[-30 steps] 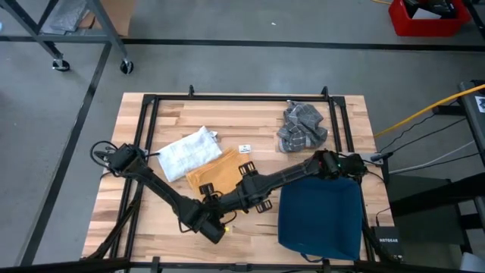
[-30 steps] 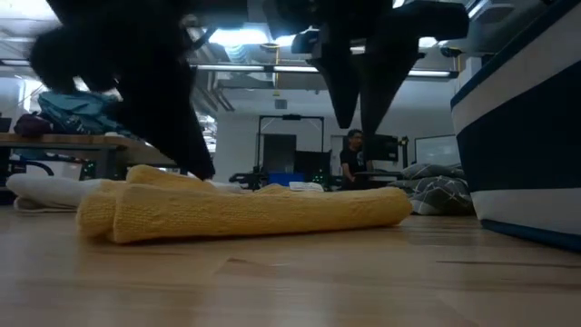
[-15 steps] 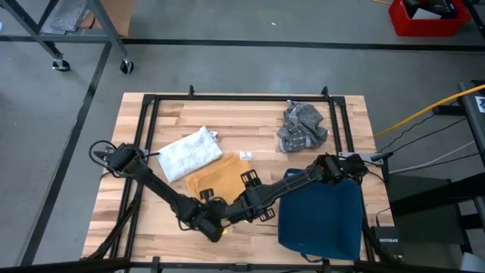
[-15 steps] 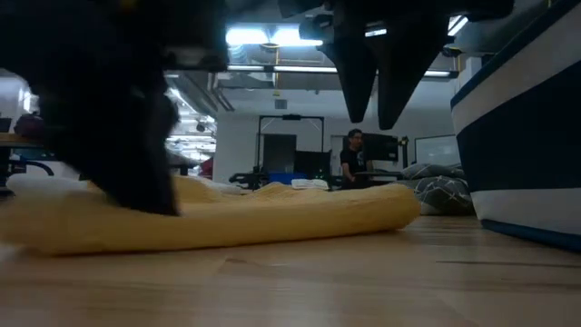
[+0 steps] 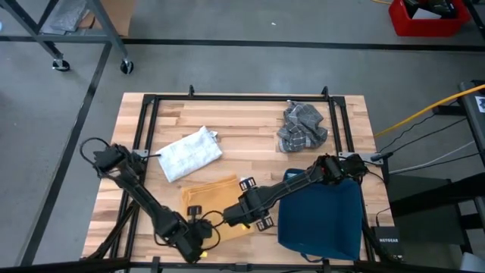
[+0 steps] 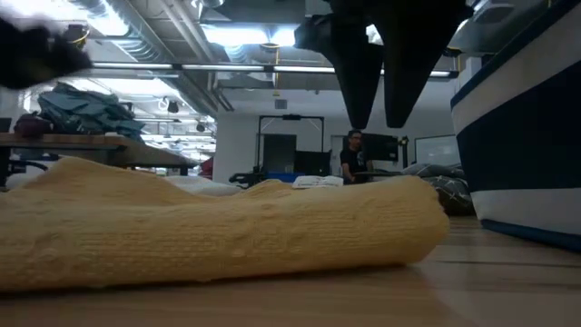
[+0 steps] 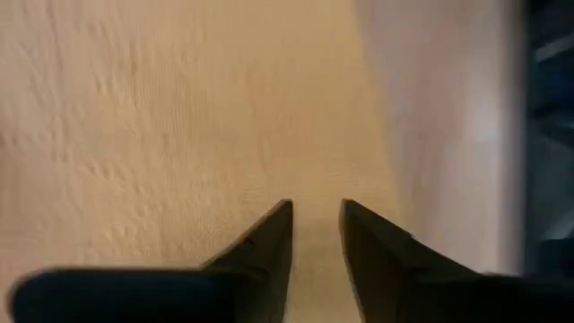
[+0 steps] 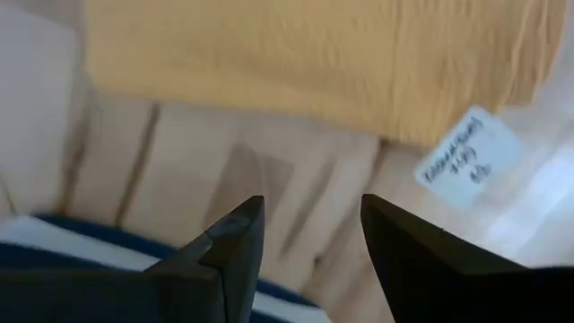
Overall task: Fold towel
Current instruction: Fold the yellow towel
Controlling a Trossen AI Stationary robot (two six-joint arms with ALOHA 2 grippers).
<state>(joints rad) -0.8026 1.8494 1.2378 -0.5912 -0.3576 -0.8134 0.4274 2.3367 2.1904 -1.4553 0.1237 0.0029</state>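
Two grippers at the yellow towel [image 5: 214,199], lower centre of the high view. Left gripper [image 7: 314,235] sits low over the cloth, fingers a narrow gap apart, cloth pinched between them. Right gripper [image 8: 309,235] hangs open and empty over bare table [image 5: 250,125] by the towel's right edge (white label [image 8: 462,159] beside it). Best to hold a single edge and lift clear before folding. Both arms reach low toward the frame's bottom.

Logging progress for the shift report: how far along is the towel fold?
Done: the yellow towel lies doubled near the front edge. In hand: the left pincer pinches it with a narrow gap; the right pincer hangs open beside it. Left: any further fold and tidying; the white cloth and grey cloth lie untouched.
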